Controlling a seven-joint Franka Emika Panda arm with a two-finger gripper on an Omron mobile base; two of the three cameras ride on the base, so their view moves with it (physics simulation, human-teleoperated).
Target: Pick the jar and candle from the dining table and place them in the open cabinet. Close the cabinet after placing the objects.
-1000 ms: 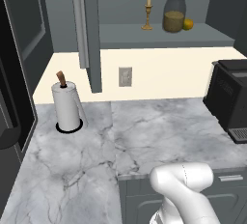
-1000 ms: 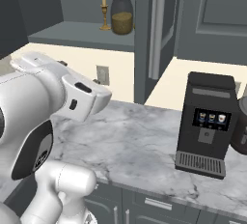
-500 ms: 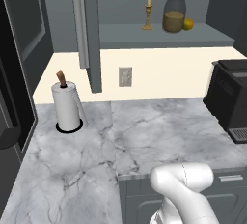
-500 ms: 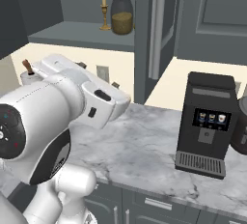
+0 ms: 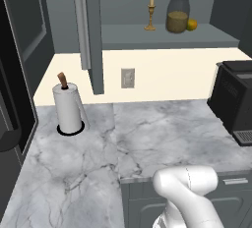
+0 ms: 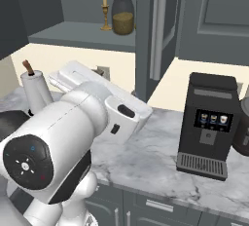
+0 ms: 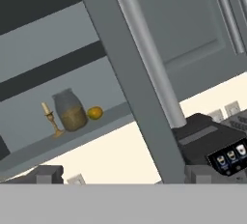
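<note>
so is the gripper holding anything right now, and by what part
Nothing is held. The gripper is open with empty space between its tips; the clear glass jar and pale-yellow candle on its brass holder stand on the cabinet shelf.

coffee machine (image 5: 237, 101) cut off by right edge

On the cabinet (image 5: 162, 38) shelf — one candle (image 5: 151, 13), one jar (image 5: 177, 14), one small orange fruit (image 5: 192, 24). Down on the counter (image 5: 147, 138) — one paper towel roll (image 5: 68, 108), one coffee machine (image 6: 208, 125).
</note>
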